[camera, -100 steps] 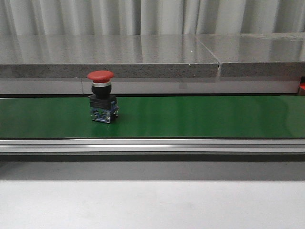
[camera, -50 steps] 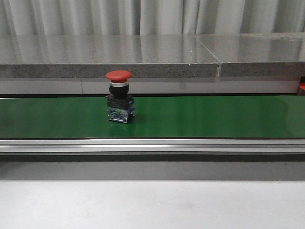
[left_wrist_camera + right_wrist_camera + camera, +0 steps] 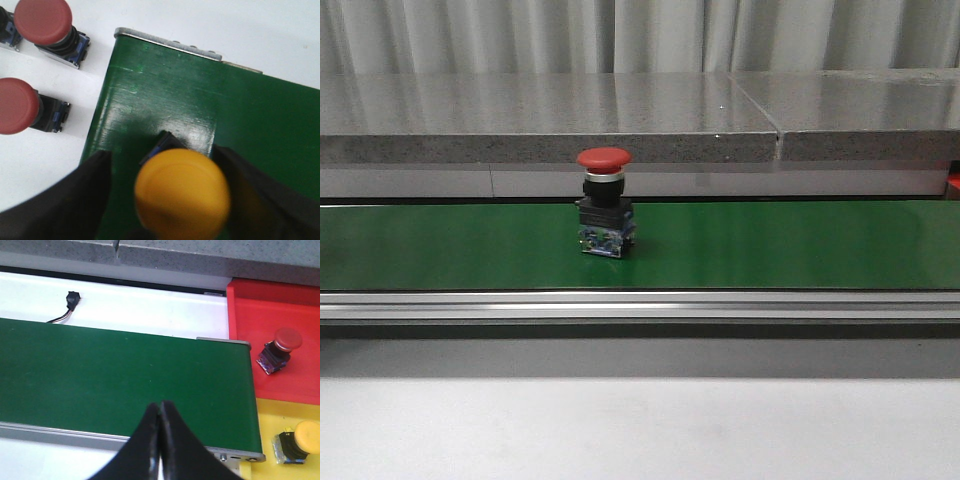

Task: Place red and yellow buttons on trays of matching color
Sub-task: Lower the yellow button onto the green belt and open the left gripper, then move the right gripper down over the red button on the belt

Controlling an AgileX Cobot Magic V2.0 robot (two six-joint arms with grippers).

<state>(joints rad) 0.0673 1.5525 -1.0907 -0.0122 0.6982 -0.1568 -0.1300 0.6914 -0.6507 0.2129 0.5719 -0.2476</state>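
Observation:
A red button (image 3: 605, 205) stands upright on the green belt (image 3: 800, 245) in the front view, where neither gripper shows. My left gripper (image 3: 162, 152) is open over the belt's end (image 3: 150, 85). Between its fingers a yellow button (image 3: 182, 192) stands on the belt, with a clear gap at one finger (image 3: 92, 187). My right gripper (image 3: 160, 406) is shut and empty above the belt's other end. Beyond that end lie a red tray (image 3: 280, 305) holding a red button (image 3: 279, 347) and a yellow tray (image 3: 280, 417) holding a yellow button (image 3: 301, 440).
Two more red buttons (image 3: 45, 25) (image 3: 22, 107) lie on the white table beside the belt's left end. A grey stone ledge (image 3: 620, 115) runs behind the belt. A small black sensor with a cable (image 3: 71, 301) sits on the white surface behind the belt.
The red button has travelled to the right along the belt, still upright. Nothing else in the front view has moved.

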